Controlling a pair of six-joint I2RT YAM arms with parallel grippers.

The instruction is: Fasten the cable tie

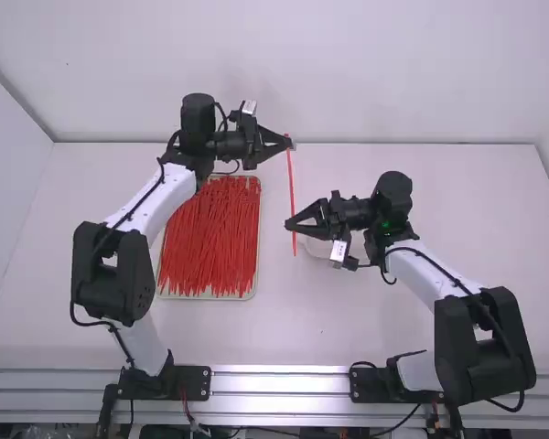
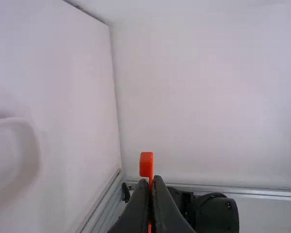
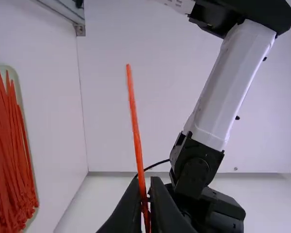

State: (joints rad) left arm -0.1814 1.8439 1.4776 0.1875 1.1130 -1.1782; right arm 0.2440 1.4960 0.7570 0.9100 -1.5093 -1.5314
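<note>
A single red cable tie is roughly level above the table, held at both ends. My left gripper is shut on its head end. In the left wrist view the tie's square head pokes out past the closed fingers. My right gripper is shut on the strap further along, and a short tail sticks out past it. In the right wrist view the strap rises straight out from between the closed fingers.
A beige tray with a pile of several red cable ties lies left of the grippers, under the left arm. The pile appears at the side of the right wrist view. White walls enclose the table.
</note>
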